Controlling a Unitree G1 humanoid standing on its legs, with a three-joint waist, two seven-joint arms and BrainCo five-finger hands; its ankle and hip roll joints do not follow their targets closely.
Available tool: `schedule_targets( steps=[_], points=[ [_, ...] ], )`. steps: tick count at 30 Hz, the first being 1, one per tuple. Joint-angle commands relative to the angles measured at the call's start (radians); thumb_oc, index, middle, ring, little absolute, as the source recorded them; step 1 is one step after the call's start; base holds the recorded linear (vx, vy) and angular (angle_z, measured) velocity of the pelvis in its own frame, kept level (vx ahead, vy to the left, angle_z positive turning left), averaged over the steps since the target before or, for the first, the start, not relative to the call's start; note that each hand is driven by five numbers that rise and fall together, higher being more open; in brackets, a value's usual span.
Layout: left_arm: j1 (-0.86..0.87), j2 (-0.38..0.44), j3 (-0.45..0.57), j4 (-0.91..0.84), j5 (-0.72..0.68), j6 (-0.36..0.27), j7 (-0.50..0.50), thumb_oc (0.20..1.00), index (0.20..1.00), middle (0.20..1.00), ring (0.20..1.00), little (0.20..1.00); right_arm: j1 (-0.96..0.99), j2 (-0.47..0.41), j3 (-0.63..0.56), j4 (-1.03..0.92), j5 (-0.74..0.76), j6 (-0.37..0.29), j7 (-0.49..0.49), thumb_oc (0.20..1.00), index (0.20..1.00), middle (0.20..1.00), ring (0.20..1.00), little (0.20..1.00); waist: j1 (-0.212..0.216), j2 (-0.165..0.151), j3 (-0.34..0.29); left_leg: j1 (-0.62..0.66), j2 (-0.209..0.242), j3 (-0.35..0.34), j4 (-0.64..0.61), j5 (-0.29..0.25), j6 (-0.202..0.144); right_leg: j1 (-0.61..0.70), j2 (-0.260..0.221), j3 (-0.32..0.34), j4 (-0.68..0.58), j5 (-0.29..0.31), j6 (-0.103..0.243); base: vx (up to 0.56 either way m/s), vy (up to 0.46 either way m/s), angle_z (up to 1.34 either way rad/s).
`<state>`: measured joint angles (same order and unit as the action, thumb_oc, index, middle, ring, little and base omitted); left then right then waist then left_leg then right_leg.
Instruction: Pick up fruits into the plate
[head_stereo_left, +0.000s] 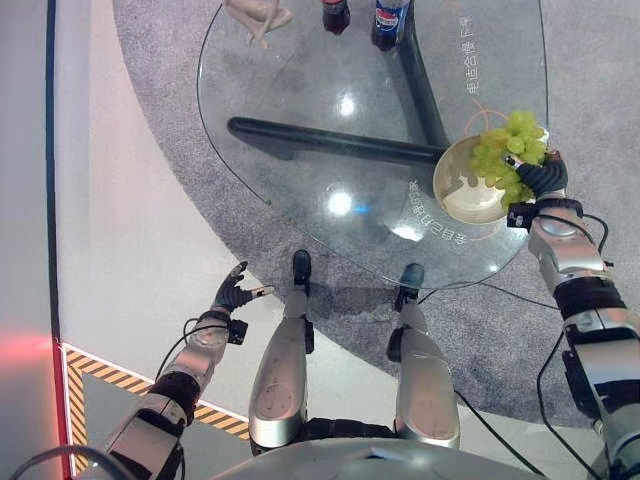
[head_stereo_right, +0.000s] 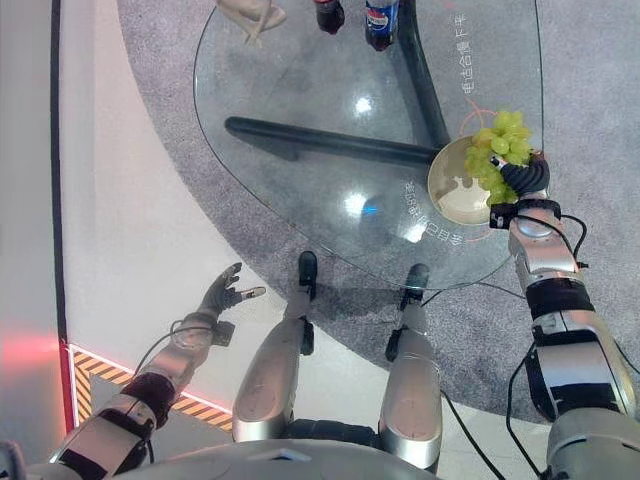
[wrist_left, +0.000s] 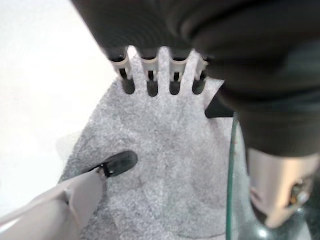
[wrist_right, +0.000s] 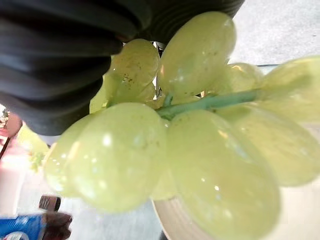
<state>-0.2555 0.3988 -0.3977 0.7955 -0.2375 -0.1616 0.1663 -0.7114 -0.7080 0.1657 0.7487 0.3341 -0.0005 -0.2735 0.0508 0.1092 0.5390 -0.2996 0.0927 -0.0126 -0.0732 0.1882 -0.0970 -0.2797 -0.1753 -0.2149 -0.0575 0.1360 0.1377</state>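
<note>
A bunch of green grapes (head_stereo_left: 508, 150) is at the right edge of the round glass table (head_stereo_left: 300, 90), over the far rim of a cream plate (head_stereo_left: 468, 205). My right hand (head_stereo_left: 545, 178) is at the bunch's near right side and shut on it. In the right wrist view the grapes (wrist_right: 190, 145) press close against the hand's dark cover, with the plate's rim (wrist_right: 170, 220) below them. My left hand (head_stereo_left: 232, 293) hangs off the table's near left side, above the floor. Its fingers (wrist_left: 150, 85) are straight and hold nothing.
Two dark bottles (head_stereo_left: 335, 14) (head_stereo_left: 390, 20) and a pale beige object (head_stereo_left: 258, 15) stand at the table's far edge. A dark base bar (head_stereo_left: 330, 140) shows under the glass. Yellow-black striped tape (head_stereo_left: 130, 380) marks the floor at the lower left.
</note>
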Motion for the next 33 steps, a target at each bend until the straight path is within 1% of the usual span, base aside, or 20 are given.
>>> schedule_targets(
  steps=[1,5,10,14,17,18,21,27,28,29,30,33],
  points=[
    [0.002,0.027,-0.041,-0.004,-0.041,-0.025,0.013,1.0,1.0,1.0,1.0,1.0,-0.074,-0.107,0.051,0.004,-0.014,-0.001,-0.042,0.2,0.2,0.2,0.2,0.2,0.005,0.003,-0.019,-0.068,-0.078,0.001,0.164,-0.176,0.039,-0.149,0.025,0.016,0.209,-0.109,-0.046,-0.01,0.023,-0.11],
    [0.004,0.024,-0.052,-0.017,-0.048,-0.023,0.015,1.0,1.0,1.0,1.0,1.0,-0.092,-0.098,0.075,0.028,-0.044,0.019,-0.052,0.2,0.2,0.2,0.2,0.2,0.007,0.013,-0.019,-0.096,-0.085,0.001,0.192,-0.18,0.041,-0.18,0.024,0.018,0.237,-0.117,-0.053,0.0,0.012,-0.03],
    [0.004,0.017,-0.058,-0.015,-0.058,-0.038,0.011,1.0,1.0,1.0,1.0,1.0,-0.092,-0.062,0.106,0.039,-0.11,0.024,-0.098,0.2,0.2,0.2,0.2,0.2,0.012,0.021,-0.019,-0.118,-0.093,0.003,0.206,-0.181,0.048,-0.21,0.023,0.022,0.259,-0.12,-0.058,0.0,0.018,-0.02],
    [0.002,0.01,-0.06,-0.018,-0.062,-0.039,0.015,1.0,1.0,1.0,1.0,1.0,-0.066,-0.024,0.119,0.028,-0.162,0.039,-0.174,0.2,0.2,0.2,0.2,0.2,0.012,0.018,-0.019,-0.118,-0.095,0.013,0.214,-0.189,0.053,-0.216,0.022,0.026,0.273,-0.126,-0.054,-0.01,0.038,0.0],
    [-0.004,0.008,-0.059,-0.026,-0.065,-0.034,0.02,1.0,1.0,1.0,1.0,1.0,-0.053,-0.006,0.122,0.022,-0.185,0.045,-0.209,0.2,0.2,0.2,0.2,0.2,0.01,0.015,-0.019,-0.126,-0.097,0.016,0.215,-0.185,0.057,-0.225,0.021,0.027,0.273,-0.119,-0.053,-0.01,0.012,-0.01],
    [-0.003,0.006,-0.061,-0.023,-0.069,-0.036,0.021,1.0,1.0,1.0,1.0,1.0,-0.038,0.0,0.124,0.025,-0.192,0.041,-0.226,0.2,0.2,0.2,0.2,0.2,0.01,0.014,-0.019,-0.12,-0.098,0.018,0.215,-0.191,0.059,-0.22,0.023,0.028,0.276,-0.124,-0.052,-0.03,0.035,-0.03],
    [-0.012,0.001,-0.062,-0.012,-0.066,-0.041,0.022,1.0,1.0,1.0,1.0,1.0,-0.026,0.016,0.124,0.039,-0.215,0.032,-0.244,0.2,0.2,0.2,0.2,0.2,0.009,0.011,-0.019,-0.126,-0.102,0.018,0.217,-0.188,0.063,-0.225,0.022,0.028,0.274,-0.116,-0.05,-0.03,0.021,0.0],
    [-0.018,0.002,-0.065,-0.009,-0.076,-0.042,0.021,1.0,1.0,1.0,1.0,1.0,-0.012,0.035,0.139,0.07,-0.229,0.057,-0.277,0.2,0.2,0.2,0.2,0.2,0.01,0.006,-0.019,-0.124,-0.104,0.027,0.205,-0.184,0.067,-0.225,0.019,0.026,0.261,-0.103,-0.042,-0.05,0.024,0.01],
    [-0.018,0.002,-0.066,-0.011,-0.076,-0.041,0.021,1.0,1.0,1.0,1.0,1.0,-0.013,0.036,0.139,0.077,-0.227,0.062,-0.276,0.304,0.304,0.304,0.304,0.304,0.01,0.006,-0.019,-0.124,-0.104,0.028,0.204,-0.184,0.067,-0.225,0.018,0.026,0.259,-0.101,-0.04,-0.04,0.009,0.0],
    [-0.02,0.002,-0.067,-0.012,-0.077,-0.04,0.022,1.0,1.0,1.0,1.0,1.0,-0.015,0.039,0.14,0.087,-0.23,0.066,-0.281,0.718,0.718,0.718,0.718,0.718,0.011,0.005,-0.019,-0.124,-0.104,0.029,0.202,-0.183,0.067,-0.224,0.018,0.025,0.256,-0.099,-0.039,-0.05,0.008,0.0],
    [-0.022,0.003,-0.067,-0.014,-0.078,-0.039,0.022,1.0,1.0,1.0,1.0,1.0,-0.017,0.039,0.141,0.097,-0.232,0.072,-0.287,1.0,1.0,1.0,1.0,1.0,0.012,0.004,-0.019,-0.122,-0.103,0.031,0.196,-0.181,0.067,-0.223,0.018,0.023,0.25,-0.096,-0.038,-0.05,0.006,0.0],
    [-0.029,0.001,-0.072,-0.011,-0.082,-0.042,0.025,1.0,1.0,1.0,1.0,1.0,-0.032,0.038,0.144,0.129,-0.244,0.085,-0.306,1.0,1.0,1.0,1.0,1.0,0.015,0.005,-0.019,-0.12,-0.103,0.033,0.183,-0.176,0.067,-0.222,0.018,0.021,0.241,-0.089,-0.034,-0.06,0.007,0.0]
  ],
)
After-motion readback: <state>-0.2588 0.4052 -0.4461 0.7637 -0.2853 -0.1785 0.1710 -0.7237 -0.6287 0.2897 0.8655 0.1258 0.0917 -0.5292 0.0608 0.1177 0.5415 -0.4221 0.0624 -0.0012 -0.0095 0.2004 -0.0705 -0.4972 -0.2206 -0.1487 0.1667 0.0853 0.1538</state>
